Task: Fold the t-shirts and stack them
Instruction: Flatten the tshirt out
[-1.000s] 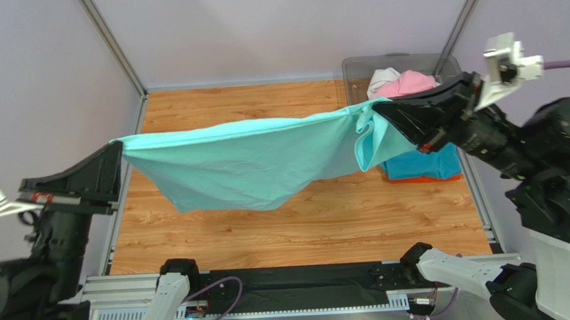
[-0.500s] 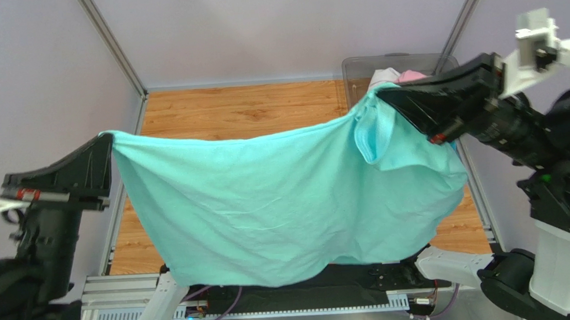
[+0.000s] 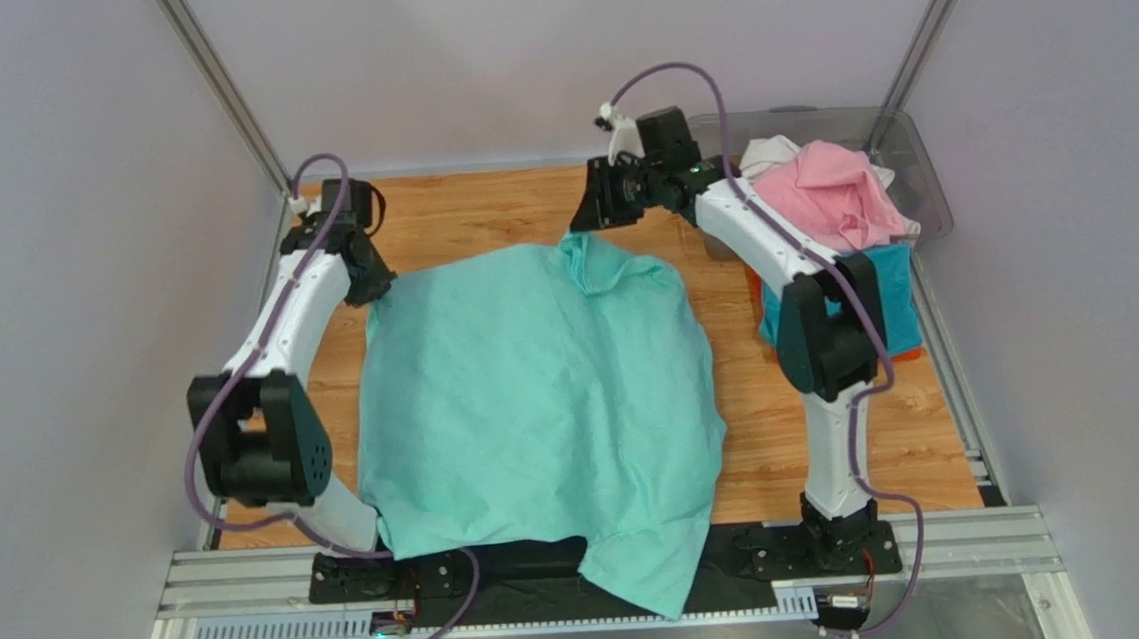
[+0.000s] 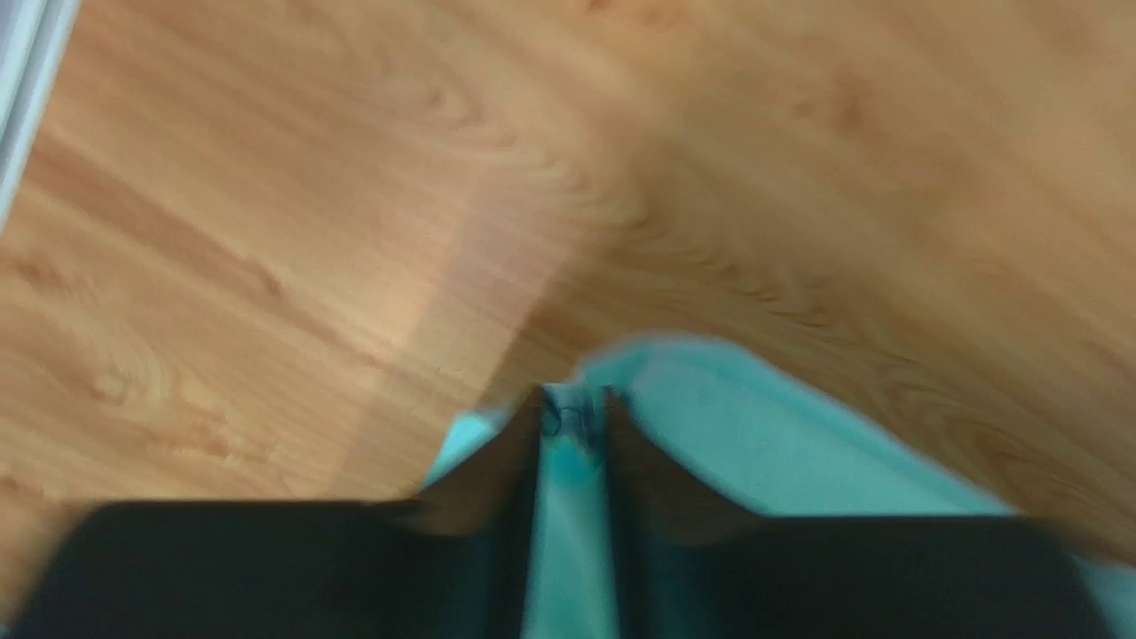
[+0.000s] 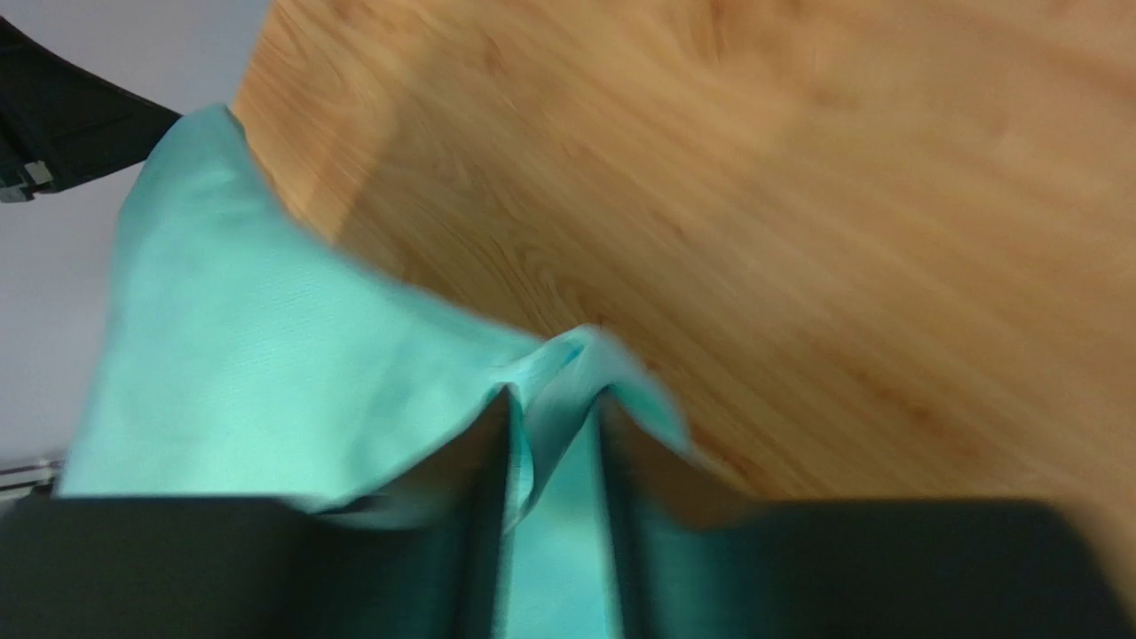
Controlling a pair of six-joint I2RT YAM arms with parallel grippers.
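You are bringing the mint shirt [image 3: 536,397] down: half a second ago it was hanging stretched in the air between the two raised arms, and now it is still coming down spread over the table [image 3: 493,212], both arms reaching low toward the far side. Its near hem is drooping over the table's front edge onto the black base rail. Its far left corner is sitting at the left gripper [image 3: 364,286]; its far right corner is bunching in a small fold at the right gripper [image 3: 584,216].

Your left fingers [image 4: 507,453] are pinching a strip of mint cloth in a narrow gap, though the view is blurring. Your right fingers [image 5: 487,453] are grasping a raised fold of the same shirt, the cloth peaking up between them.

To the right, the teal shirt [image 3: 899,312] is lying on the orange shirt [image 3: 910,356], partly behind the right arm. In the far right corner, the pink shirt [image 3: 823,197] and the white shirt [image 3: 767,153] are heaping in the bin [image 3: 923,160].
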